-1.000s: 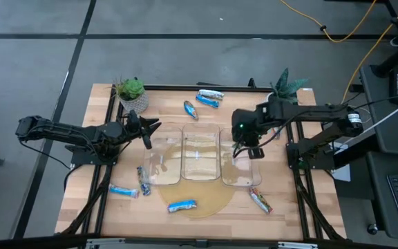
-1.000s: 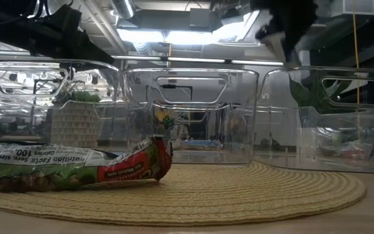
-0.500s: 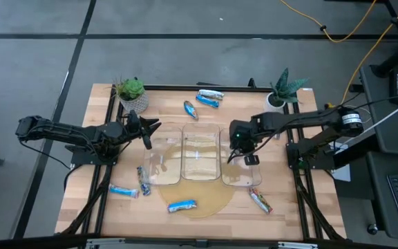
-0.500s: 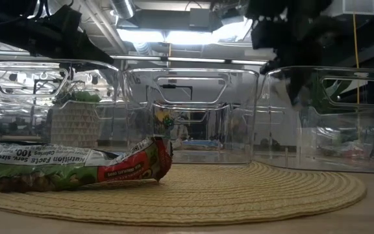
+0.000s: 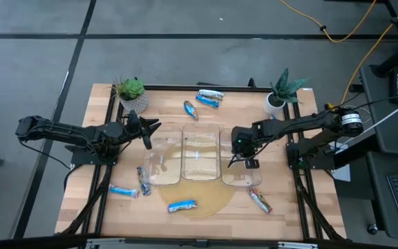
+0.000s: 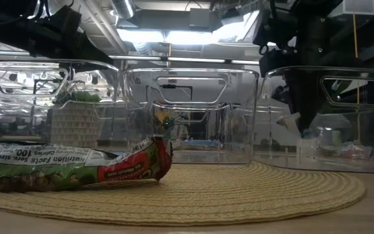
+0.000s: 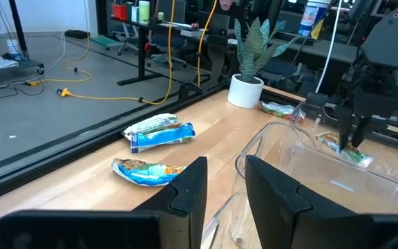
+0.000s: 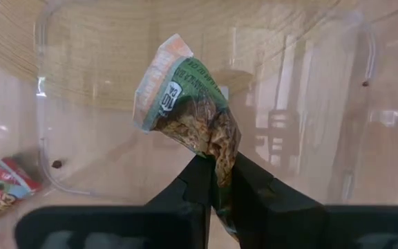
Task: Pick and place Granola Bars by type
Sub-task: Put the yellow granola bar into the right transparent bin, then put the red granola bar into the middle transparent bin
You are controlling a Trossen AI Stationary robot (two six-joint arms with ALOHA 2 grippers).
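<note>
Right claw (image 8: 216, 181) is clenched on a bar (image 8: 188, 104), pinching one end so the bar's long axis runs straight out from the fingertips. Its free end, a green and orange wrapper, hangs down into the right bin (image 5: 242, 181). The bar is low inside that clear bin, near the bin's floor but apparently not resting on it; contact is hard to call. So the relation that counts: bar directly below the claw, inside the bin walls, nothing else seen under it, and letting go should drop it onto the bin floor. In the low view the same claw (image 6: 302, 120) is down behind the bin's front wall. Outside the bin, just beside its near corner, lies a red bar (image 5: 260, 200), closest to the right arm. Farther left on the mat (image 5: 206, 206) is a blue bar (image 5: 182, 205), then two more bars (image 5: 124, 191) (image 5: 144, 181) by the left bin, nearer the left arm. Left claw (image 5: 148, 132) waits at the left bin's far corner, fingers slightly apart, grasping nothing. At the far edge of the bench (image 5: 102, 166) lie three more blue bars (image 5: 191, 110) (image 5: 210, 97), about midway between both arms.
</note>
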